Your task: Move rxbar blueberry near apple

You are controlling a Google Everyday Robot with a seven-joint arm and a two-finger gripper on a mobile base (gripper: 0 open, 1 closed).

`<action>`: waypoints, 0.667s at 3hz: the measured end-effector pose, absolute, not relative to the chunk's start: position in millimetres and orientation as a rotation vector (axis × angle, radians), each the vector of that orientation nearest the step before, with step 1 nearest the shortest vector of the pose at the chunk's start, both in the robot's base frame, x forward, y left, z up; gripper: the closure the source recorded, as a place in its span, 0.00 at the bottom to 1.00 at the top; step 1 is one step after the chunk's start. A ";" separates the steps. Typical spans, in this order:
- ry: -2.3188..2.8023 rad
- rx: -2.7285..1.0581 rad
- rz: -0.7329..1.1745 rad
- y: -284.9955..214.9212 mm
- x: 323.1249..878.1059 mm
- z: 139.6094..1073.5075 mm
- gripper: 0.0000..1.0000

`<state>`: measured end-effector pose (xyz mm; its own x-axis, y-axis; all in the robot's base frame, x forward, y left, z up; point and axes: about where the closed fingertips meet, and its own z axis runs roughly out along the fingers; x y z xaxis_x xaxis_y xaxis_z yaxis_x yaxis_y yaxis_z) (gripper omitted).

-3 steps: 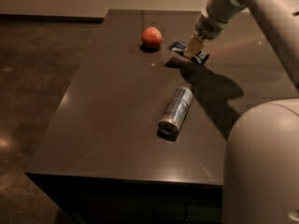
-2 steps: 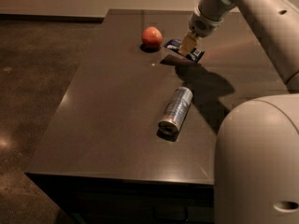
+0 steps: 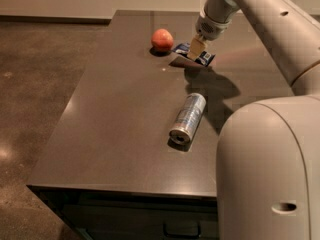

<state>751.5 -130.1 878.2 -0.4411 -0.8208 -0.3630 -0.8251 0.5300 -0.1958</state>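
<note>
The rxbar blueberry (image 3: 192, 53), a flat dark blue wrapper with pale print, is just above the dark table (image 3: 125, 114) at the far side, just right of the apple (image 3: 162, 39). The apple is round and red-orange and sits near the table's far edge. My gripper (image 3: 196, 49) reaches down from the upper right and its tan fingertips sit on the middle of the bar. The bar's two ends show on either side of the fingers.
A silver-blue drink can (image 3: 188, 118) lies on its side in the middle right of the table. My arm and its large pale body (image 3: 270, 169) fill the right side. The floor lies left of the table's edge.
The gripper and the bar have moved left, closer to the apple. The can and the apple have not moved.
</note>
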 end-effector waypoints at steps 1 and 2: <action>2.359 -1.355 0.025 -128.3 752.1 873.9 0.36; 2.347 -1.363 0.064 -124.6 750.3 871.5 0.13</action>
<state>750.3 -124.6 871.5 -0.4289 -0.8191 -0.3809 -0.8388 0.5177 -0.1689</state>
